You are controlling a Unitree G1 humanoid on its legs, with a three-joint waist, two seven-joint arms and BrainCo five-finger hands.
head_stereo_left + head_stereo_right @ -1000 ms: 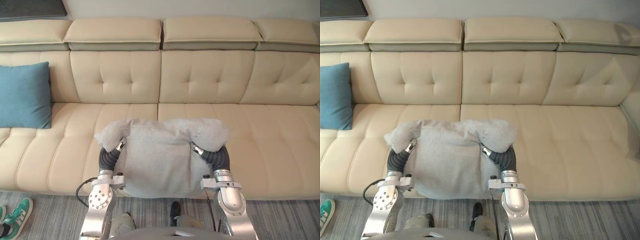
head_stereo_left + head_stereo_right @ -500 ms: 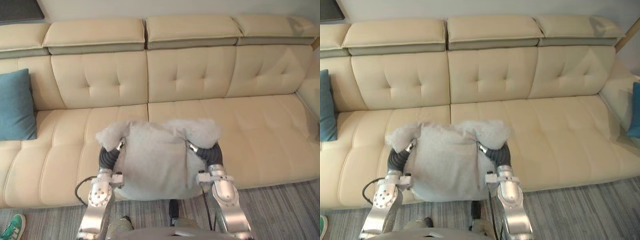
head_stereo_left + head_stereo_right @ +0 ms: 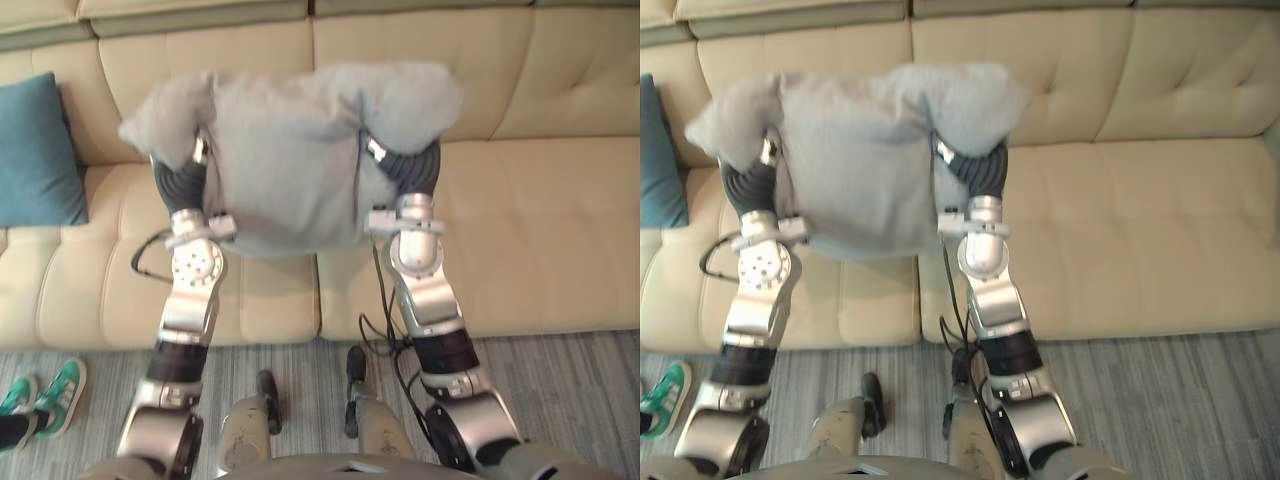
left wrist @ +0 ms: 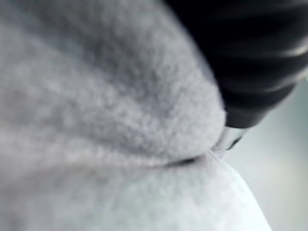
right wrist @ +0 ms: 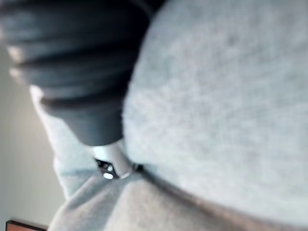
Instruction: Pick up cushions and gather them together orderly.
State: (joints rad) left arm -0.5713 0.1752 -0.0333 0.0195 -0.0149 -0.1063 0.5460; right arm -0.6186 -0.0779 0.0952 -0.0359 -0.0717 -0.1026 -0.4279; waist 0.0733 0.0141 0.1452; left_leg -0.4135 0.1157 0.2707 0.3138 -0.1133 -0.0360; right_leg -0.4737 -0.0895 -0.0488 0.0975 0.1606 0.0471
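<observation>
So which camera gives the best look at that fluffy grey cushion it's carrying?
The left eye view: the fluffy grey cushion shows whole there, held up in front of the cream tufted sofa. The right eye view shows it about as well. The wrist views catch close-up patches of its fleecy fabric.

"Where's the grey cushion (image 3: 290, 150) just now?"

"Up off the seat, in front of the sofa's (image 3: 540, 220) backrest, squeezed between the left hand (image 3: 180, 182) and the right hand (image 3: 412, 170). It's soft and fuzzy, roughly square. Its two upper corners bulge out over the hands, and its lower edge hangs free."

"And the other one?"

"The teal cushion (image 3: 40, 150) stands upright on the seat, off to the robot's left, leaning back against the backrest. Smooth fabric, plump, square. It's well apart from the grey one."
</observation>
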